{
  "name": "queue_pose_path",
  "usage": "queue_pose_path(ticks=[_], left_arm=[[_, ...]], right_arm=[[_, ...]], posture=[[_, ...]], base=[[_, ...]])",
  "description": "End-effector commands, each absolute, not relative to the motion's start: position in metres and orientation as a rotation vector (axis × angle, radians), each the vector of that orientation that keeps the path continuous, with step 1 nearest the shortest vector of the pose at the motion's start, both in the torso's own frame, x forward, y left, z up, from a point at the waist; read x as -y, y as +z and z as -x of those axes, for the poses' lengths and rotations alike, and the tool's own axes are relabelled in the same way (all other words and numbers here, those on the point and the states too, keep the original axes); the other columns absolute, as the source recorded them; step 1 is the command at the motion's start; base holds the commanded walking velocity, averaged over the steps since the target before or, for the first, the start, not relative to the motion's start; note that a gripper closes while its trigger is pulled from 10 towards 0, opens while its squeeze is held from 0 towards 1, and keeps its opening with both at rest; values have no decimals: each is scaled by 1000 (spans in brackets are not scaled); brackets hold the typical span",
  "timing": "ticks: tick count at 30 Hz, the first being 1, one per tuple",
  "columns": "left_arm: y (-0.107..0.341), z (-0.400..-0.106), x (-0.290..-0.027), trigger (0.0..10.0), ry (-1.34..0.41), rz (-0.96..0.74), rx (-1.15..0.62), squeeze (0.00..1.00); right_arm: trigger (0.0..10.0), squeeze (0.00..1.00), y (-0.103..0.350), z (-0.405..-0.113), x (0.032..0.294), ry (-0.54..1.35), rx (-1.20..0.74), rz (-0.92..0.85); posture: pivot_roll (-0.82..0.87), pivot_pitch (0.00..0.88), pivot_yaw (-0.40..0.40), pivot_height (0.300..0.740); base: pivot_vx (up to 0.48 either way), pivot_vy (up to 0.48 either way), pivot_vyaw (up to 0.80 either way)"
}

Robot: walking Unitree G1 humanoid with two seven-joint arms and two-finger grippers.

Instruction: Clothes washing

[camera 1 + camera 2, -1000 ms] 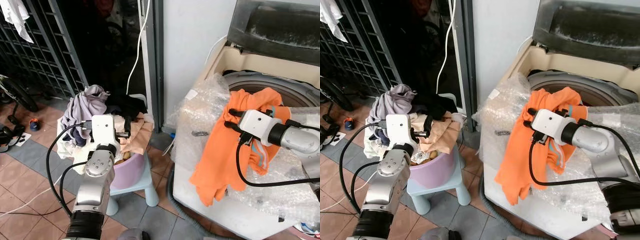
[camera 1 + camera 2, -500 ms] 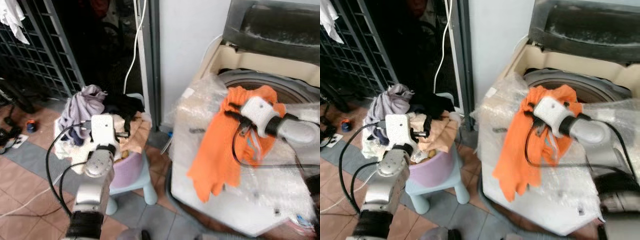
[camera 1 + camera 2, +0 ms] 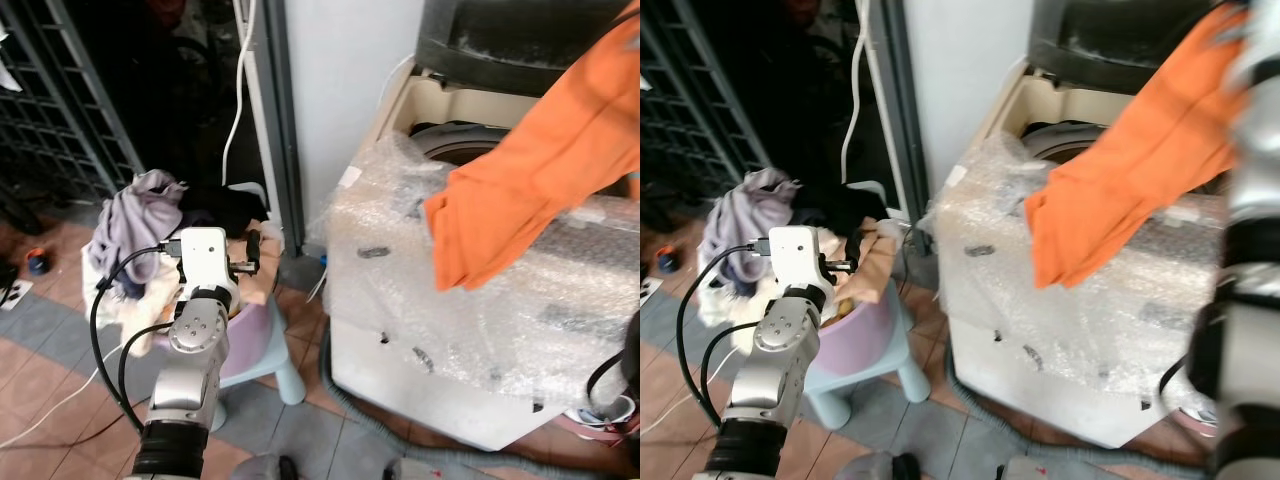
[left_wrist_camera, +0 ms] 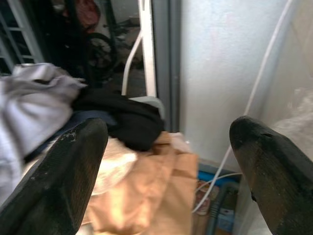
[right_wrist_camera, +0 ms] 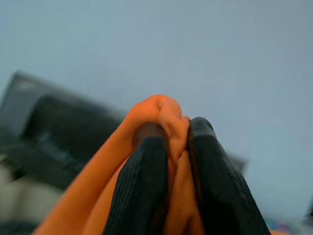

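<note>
right gripper (image 5: 177, 147) pinches soft orange garment (image 3: 520, 190) above bubble-wrapped washing machine (image 3: 480, 330); left gripper (image 4: 168, 147) spread wide, empty, beside laundry basket (image 3: 245, 345).

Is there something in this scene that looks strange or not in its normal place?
Yes. The washing machine is covered in bubble wrap over its top and front, unusual for a machine in use. The orange garment, pinched in the right end effector, hangs across that wrap. Clothes also overflow the pink basket on a small stool.
</note>
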State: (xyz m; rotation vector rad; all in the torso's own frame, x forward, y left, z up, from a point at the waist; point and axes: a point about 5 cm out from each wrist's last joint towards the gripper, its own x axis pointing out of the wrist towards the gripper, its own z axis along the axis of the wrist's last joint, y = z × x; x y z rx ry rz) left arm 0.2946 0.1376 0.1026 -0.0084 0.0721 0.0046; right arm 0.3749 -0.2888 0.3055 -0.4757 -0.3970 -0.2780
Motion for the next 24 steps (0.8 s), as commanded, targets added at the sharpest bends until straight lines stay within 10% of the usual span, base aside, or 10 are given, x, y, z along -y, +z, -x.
queue_pose_path(ticks=[1, 2, 3, 8, 13, 24], left_arm=[[105, -296, -141, 10000, 21, -1, -60, 0], [105, -297, -140, 10000, 21, 0, -60, 0], [105, -297, -140, 10000, 22, 0, -61, 0], [105, -298, -140, 10000, 15, 0, -62, 0], [104, -298, -140, 10000, 17, -3, -61, 0], [105, -299, -139, 10000, 9, -1, -56, 0]], right_arm=[[39, 0, 289, -378, 281, -213, 349, 419], [8980, 925, 272, -381, 268, -102, 299, 366], [10000, 1000, 260, -380, 257, -9, 277, 342], [10000, 1000, 244, -354, 215, 363, 299, 305], [10000, 1000, 232, -319, 243, 677, 115, 305], [10000, 1000, 216, -311, 288, 510, -9, 387]], posture=[[-52, 0, 72, 740], [-52, 0, 74, 740], [-52, 0, 74, 740], [-63, 0, 76, 740], [-65, 0, 79, 740], [-72, 0, 83, 740]], base=[[0, 0, 0], [0, 0, 0], [0, 0, 0], [0, 0, 0], [0, 0, 0], [0, 0, 0]])
